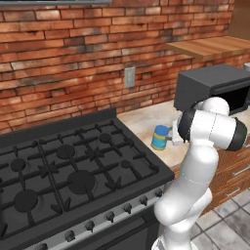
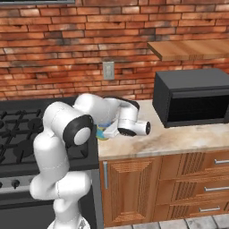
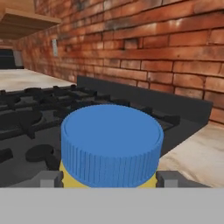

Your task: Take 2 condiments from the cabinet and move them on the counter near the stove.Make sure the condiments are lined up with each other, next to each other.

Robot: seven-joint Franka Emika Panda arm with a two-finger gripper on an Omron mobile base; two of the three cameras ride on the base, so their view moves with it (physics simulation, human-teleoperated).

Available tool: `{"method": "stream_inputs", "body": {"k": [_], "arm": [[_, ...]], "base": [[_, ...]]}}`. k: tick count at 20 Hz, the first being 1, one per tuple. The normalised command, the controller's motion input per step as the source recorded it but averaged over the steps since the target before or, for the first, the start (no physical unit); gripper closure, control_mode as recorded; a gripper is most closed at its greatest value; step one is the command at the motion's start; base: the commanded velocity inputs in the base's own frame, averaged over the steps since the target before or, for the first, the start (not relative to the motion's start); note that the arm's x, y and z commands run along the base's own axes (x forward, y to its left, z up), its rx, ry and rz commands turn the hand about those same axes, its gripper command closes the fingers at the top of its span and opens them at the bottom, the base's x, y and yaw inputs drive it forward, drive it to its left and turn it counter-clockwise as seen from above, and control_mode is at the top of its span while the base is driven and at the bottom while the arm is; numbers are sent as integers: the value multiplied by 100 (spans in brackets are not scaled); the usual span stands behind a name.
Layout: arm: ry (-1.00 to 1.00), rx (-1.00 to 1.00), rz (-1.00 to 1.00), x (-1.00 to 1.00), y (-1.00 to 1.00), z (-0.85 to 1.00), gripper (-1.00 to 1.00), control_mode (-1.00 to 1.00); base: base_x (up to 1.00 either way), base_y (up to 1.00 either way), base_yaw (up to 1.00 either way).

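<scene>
Brick-walled kitchen, beige marbled table (image 1: 146, 122) between the black stove (image 1: 68, 171) on the left and the microwave (image 2: 192, 96) on the right. Your jar (image 1: 159, 137) stands upright on the table just beside the stove's right edge, long axis vertical. In the hand view its blue lid sits dead centre between the two jaws, one on each side of the yellow body; you can't tell whether they're pinching or just clear. Arm is folded low, wrist reaching sideways at jar height.
</scene>
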Motion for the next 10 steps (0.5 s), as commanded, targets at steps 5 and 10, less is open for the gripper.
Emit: {"method": "stream_inputs", "body": {"k": [5,10], "arm": [[0,0,2,26,-1,-16,100,-100],[0,0,2,23,-1,-16,100,-100]], "base": [[0,0,0],[0,0,0]]}}
